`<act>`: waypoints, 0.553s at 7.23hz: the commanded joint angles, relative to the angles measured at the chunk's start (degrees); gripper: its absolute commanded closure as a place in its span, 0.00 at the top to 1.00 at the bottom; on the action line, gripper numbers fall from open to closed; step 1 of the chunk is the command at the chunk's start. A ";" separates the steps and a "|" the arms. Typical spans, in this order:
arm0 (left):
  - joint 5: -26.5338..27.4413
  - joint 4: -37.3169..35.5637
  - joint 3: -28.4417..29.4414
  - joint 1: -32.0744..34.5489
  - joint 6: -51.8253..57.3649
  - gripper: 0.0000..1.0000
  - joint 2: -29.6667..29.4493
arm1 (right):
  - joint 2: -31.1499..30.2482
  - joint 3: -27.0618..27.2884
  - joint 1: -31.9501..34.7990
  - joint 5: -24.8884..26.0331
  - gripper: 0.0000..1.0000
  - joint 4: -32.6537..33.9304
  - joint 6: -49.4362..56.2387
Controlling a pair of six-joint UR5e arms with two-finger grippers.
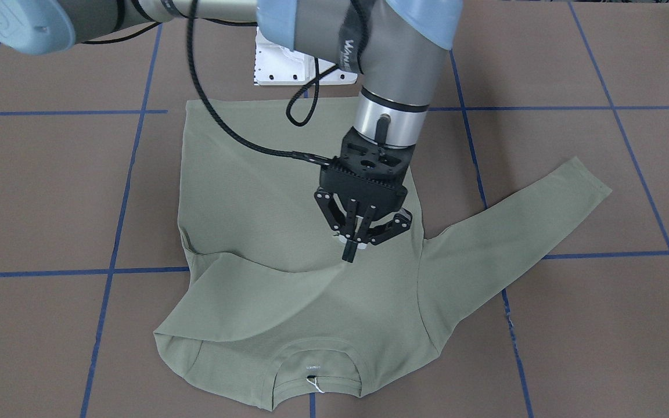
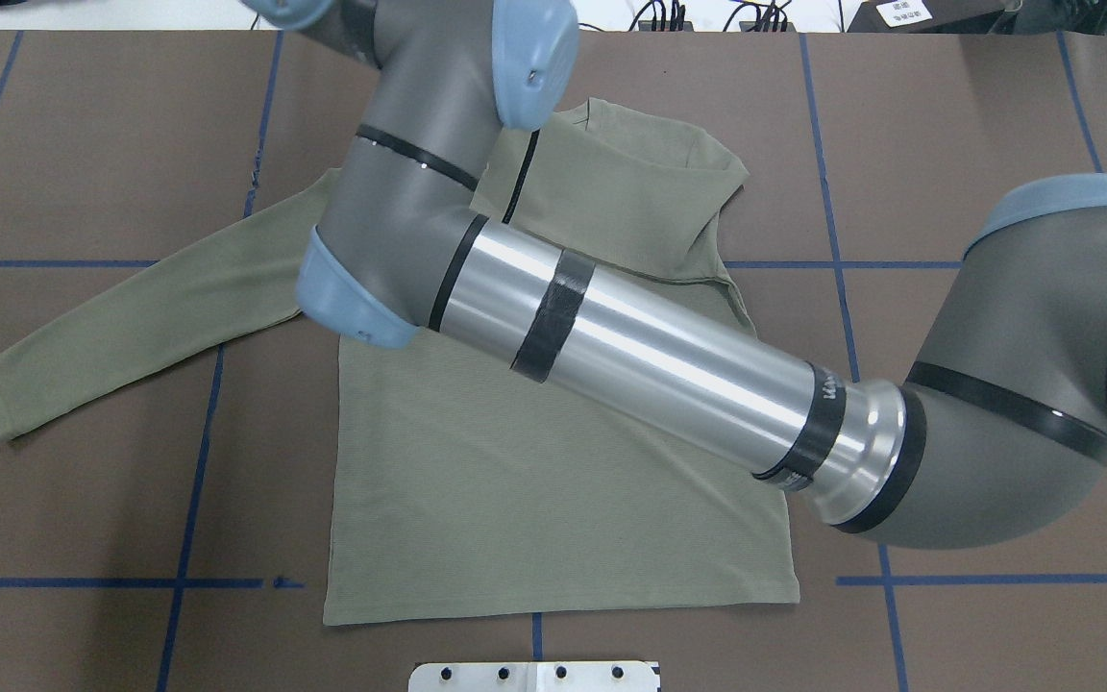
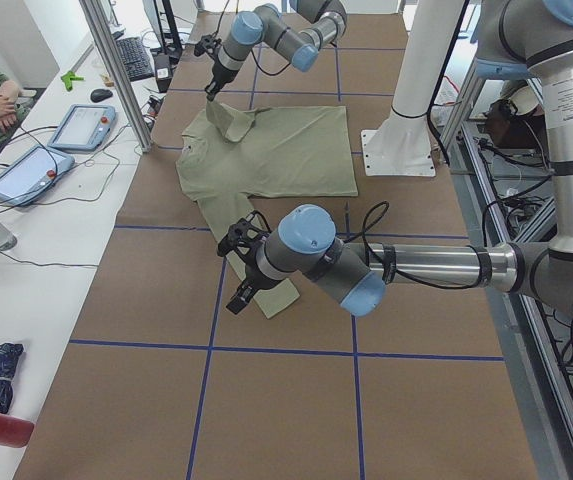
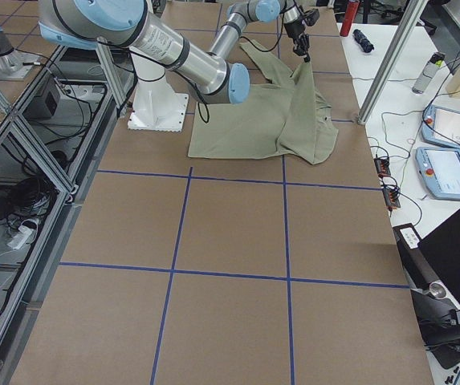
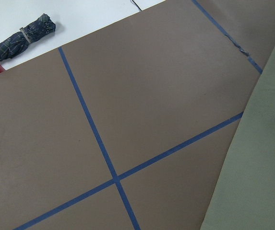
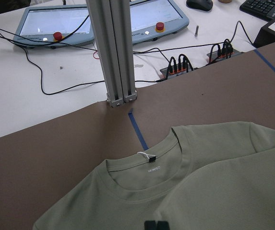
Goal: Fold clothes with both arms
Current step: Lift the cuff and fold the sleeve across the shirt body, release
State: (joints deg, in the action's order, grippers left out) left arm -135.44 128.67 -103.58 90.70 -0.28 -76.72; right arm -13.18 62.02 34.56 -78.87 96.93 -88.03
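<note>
**Right jaws clamped on a sleeve cuff, mid-fold over the shirt's chest**

Jaws of the right gripper (image 1: 350, 251) are pinched tight on the cuff of one sleeve (image 1: 253, 302). They hold it high above the chest.

Nearest the robot, the hem (image 2: 553, 601) of the sage-green shirt (image 1: 241, 197) lies flat just in front of the white base plate (image 1: 279, 64). Farther out, the body is spread smooth on the brown table (image 1: 50, 191). The held sleeve slants across the body from the shoulder on the robot's right side to the gripper. Farthest from the robot, the round neck (image 6: 142, 184) with its white label (image 6: 152, 168) points toward the operators' side.

The other sleeve (image 1: 514, 232) lies stretched flat on the robot's left side, apart from both grippers. The left gripper (image 3: 245, 285) hangs over the table's left end and appears clear of the cloth. Only a side view shows it, so whether its jaws are parted or closed cannot be told.

The step in hand appears to be folding the first sleeve inward. The next move likely calls for lowering the cuff onto the chest and letting go without dragging the cloth. The outstretched sleeve would then come across in the same way.
</note>
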 commanded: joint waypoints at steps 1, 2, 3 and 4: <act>0.00 0.00 0.05 0.09 -0.07 1.00 0.08 | 2.18 -3.75 -5.01 2.75 0.00 -3.33 -3.19; 0.09 0.00 0.13 0.00 -0.07 1.00 -0.01 | 3.58 -3.75 -6.51 2.67 0.00 -3.42 -3.03; 0.09 0.00 0.40 0.00 -0.07 1.00 -0.01 | 6.03 -3.84 -6.96 2.67 0.00 -3.42 -3.20; 0.00 0.00 0.31 0.00 -0.07 1.00 -0.01 | 6.32 -4.45 -7.75 2.75 0.00 -3.51 -3.11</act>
State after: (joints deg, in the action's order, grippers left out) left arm -135.38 128.67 -103.31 90.72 -0.35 -76.72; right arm -8.11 58.10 27.83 -76.20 93.55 -91.10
